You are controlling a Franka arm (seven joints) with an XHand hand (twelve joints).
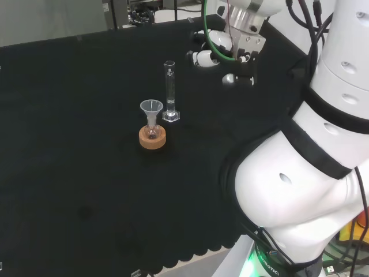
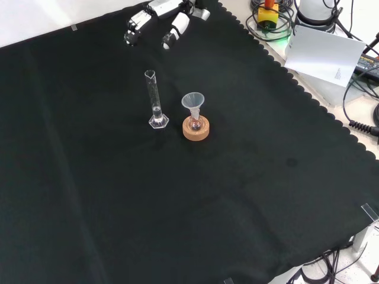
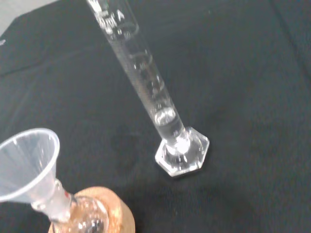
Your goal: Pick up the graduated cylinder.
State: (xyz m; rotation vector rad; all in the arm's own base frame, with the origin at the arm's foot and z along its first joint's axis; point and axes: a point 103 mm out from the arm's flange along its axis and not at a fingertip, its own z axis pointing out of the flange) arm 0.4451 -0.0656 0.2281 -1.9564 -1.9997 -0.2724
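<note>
Across the counter [image 1: 69, 144] lies a black cloth. Above its far right part in the head view hangs the robot hand [image 1: 222, 57], empty, its fingers relaxed and apart from the glassware; the front view shows it at the top edge. Near the cloth's middle the cylinder [image 1: 170, 92] stands upright on its hexagonal foot, a little clear liquid at its bottom. Just beside it a cork ring [image 2: 195, 128] carries a small flask [image 3: 87, 221] with a funnel [image 2: 193, 102] in its neck.

Cloth [image 2: 249, 195]: cylinder [image 2: 155, 100]; cork stand [image 2: 195, 128]
</note>
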